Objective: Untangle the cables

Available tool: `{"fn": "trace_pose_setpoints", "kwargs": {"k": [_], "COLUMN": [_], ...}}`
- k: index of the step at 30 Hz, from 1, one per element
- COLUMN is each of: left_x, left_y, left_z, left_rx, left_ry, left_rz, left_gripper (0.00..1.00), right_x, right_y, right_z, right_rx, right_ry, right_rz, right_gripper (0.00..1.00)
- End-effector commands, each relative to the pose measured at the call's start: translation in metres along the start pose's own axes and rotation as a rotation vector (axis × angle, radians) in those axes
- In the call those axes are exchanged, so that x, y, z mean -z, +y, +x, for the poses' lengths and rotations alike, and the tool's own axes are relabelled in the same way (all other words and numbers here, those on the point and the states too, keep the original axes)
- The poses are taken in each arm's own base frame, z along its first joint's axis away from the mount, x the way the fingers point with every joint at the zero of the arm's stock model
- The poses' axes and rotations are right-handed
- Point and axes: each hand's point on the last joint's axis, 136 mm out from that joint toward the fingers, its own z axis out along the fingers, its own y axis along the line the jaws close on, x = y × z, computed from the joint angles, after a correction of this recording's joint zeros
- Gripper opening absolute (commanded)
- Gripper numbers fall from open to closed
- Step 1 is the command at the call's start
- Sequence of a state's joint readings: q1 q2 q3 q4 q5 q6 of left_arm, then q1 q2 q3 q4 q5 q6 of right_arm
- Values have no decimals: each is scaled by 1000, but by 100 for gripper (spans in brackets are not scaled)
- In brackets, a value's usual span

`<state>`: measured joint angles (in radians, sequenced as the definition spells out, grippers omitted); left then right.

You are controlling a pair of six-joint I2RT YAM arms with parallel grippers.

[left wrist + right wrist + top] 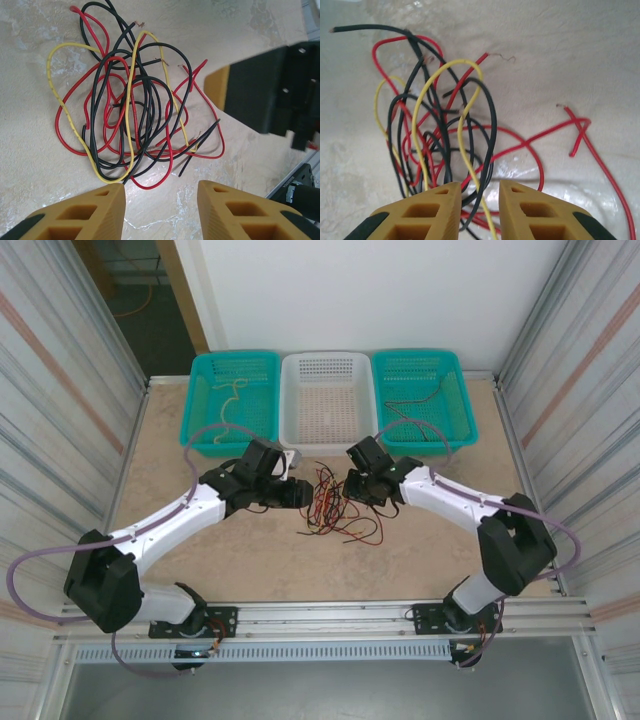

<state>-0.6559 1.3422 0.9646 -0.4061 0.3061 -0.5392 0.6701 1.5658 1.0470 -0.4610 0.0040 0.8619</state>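
The cables (pixel 335 508) lie in one loose knot of red, black and yellow strands on the tabletop (pixel 160 470), roughly midway between the two arms and just on the near side of the white basket (pixel 327 360). From above the knot runs longer from far to near than from side to side, with a few red ends trailing off towards the near right. My left pincer (pixel 303 494) sits at its left flank and my right pincer (pixel 350 487) at its right flank, so the two face each other across the bundle. In the left wrist view the knot (pixel 135 100) lies straight ahead of the left pincer (pixel 161 192), whose jaws stand moderately apart with nothing between them; the right pincer's tan fingertip (pixel 218 89) shows just to the right of the loops. In the right wrist view the right pincer (pixel 480 192) is drawn narrow, and a yellow and a black strand of the tangle (pixel 445 125) run into the gap, though I see no pad pressing on them yet. I judge the right arm the nearer one to a grip. Teal baskets (pixel 195 400) and (pixel 465 410) flank the white one, well behind. Nothing blocks either approach except the crossing loops themselves, which may drag along together
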Motion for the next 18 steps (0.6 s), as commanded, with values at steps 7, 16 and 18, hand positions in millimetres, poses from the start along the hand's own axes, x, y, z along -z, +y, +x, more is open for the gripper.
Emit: {"fn": "trace_pose_setpoints", "kwargs": {"k": [7, 16, 18], "left_x": [13, 7, 5], "left_y": [-14, -16, -16], "left_z": [-9, -13, -14], "left_rx": [-29, -32, -36], "left_ry": [-43, -40, -38], "left_rz": [39, 47, 40], "left_gripper": [42, 45, 50], "right_x": [-36, -19, -7], "right_y": [6, 9, 15], "right_z": [-3, 10, 18], "right_rx": [46, 171, 233], "right_ry": [83, 67, 48], "right_rz": [-22, -1, 1], "right_gripper": [18, 0, 0]}}
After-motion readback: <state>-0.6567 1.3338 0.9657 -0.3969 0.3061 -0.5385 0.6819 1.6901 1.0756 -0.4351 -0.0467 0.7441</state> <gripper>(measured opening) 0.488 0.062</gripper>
